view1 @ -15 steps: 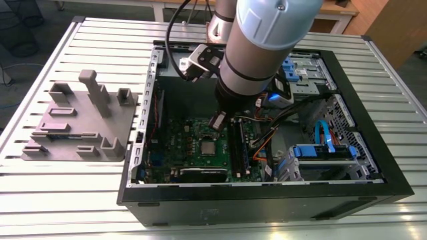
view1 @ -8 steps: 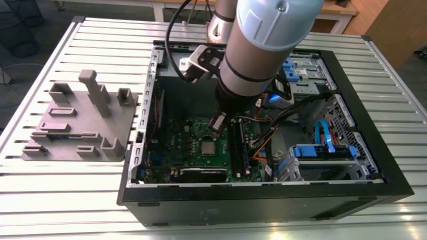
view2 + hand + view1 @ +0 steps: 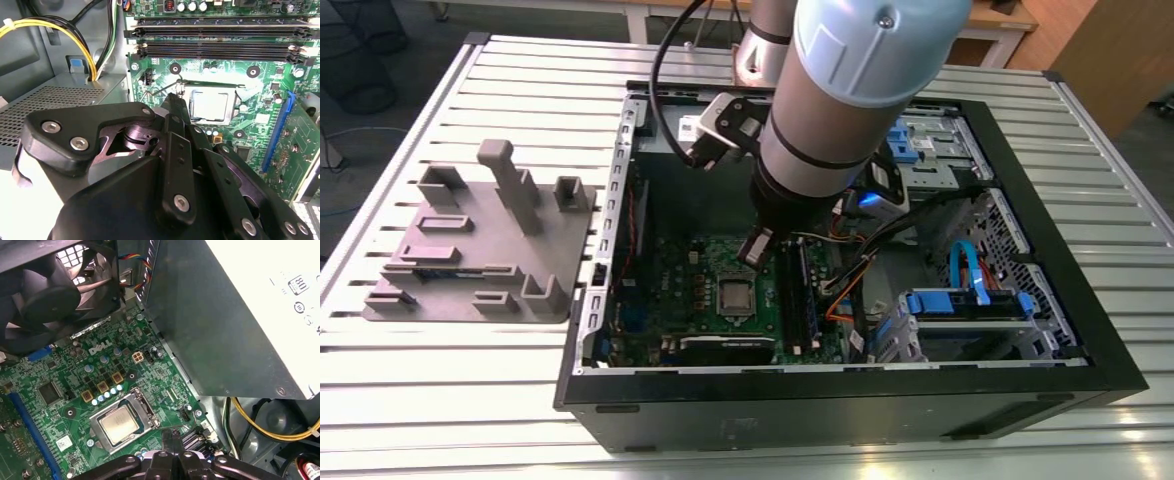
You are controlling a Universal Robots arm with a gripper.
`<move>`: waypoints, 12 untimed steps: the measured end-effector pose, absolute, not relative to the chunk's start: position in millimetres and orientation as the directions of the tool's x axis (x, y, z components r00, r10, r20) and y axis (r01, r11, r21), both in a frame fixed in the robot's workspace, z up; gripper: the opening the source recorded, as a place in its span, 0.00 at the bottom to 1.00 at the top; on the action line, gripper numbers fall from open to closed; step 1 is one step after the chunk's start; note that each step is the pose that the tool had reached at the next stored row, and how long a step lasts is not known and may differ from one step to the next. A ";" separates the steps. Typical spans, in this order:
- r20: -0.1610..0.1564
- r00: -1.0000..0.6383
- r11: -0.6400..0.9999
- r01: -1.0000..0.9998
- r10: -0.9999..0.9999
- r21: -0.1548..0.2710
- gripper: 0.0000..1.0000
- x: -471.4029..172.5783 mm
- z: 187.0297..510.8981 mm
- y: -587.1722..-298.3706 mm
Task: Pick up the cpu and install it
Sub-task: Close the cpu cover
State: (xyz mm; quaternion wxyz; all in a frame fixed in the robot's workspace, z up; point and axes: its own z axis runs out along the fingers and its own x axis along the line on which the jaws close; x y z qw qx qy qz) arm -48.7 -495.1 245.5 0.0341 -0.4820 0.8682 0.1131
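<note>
The cpu (image 3: pixel 119 424) lies flat in its socket on the green motherboard (image 3: pixel 50 370), silver top up, with the metal socket frame (image 3: pixel 144 407) around it. In the second wrist view the cpu (image 3: pixel 209 106) sits just beyond my fingertips (image 3: pixel 178 100). My gripper (image 3: pixel 172 436) hangs a little above the board beside the socket's edge, fingers pressed together with nothing between them. A thin wire lever (image 3: pixel 162 90) stands next to the fingertips. In the exterior view my gripper (image 3: pixel 758 246) is above the cpu (image 3: pixel 736 295) inside the open case.
The grey power supply (image 3: pixel 240 315) rises close beside the socket, with yellow and black cables (image 3: pixel 75 30). A black fan (image 3: pixel 55 287) overhangs the board. Memory slots (image 3: pixel 215 35) and a blue slot (image 3: pixel 277 130) flank the socket. A grey fixture (image 3: pixel 487 245) stands at the exterior view's left.
</note>
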 end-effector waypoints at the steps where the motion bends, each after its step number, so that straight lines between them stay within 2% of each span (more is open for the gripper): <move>1: -0.168 -0.533 0.510 -0.845 -0.829 0.163 0.10 -48.7 245.4 -495.7; 12: -0.168 -0.530 0.507 -0.846 -0.831 0.163 0.10 -55.3 245.5 -501.6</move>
